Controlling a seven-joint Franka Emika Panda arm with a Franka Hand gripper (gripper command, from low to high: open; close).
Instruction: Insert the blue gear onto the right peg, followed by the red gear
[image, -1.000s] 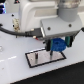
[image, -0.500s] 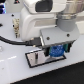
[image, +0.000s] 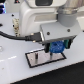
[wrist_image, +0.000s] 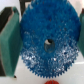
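Observation:
My gripper (image: 56, 50) is shut on the blue gear (image: 56, 46), holding it by its rim just above the right end of the grey, black-bordered plate (image: 37, 60). In the wrist view the blue gear (wrist_image: 47, 42) fills the picture, with its centre hole facing the camera and a teal finger (wrist_image: 10, 42) at each side. The top of the right peg is hidden behind the gear and gripper. Only a sliver of the red gear (wrist_image: 51, 81) shows at the edge of the wrist view; it is not visible in the exterior view.
The plate lies on a white table (image: 15, 70). The arm's white body (image: 40, 20) and a black cable (image: 15, 36) fill the upper part of the exterior view, hiding what is behind them.
The gripper with the blue gear has come down a little toward the plate's right end. The plate has not moved.

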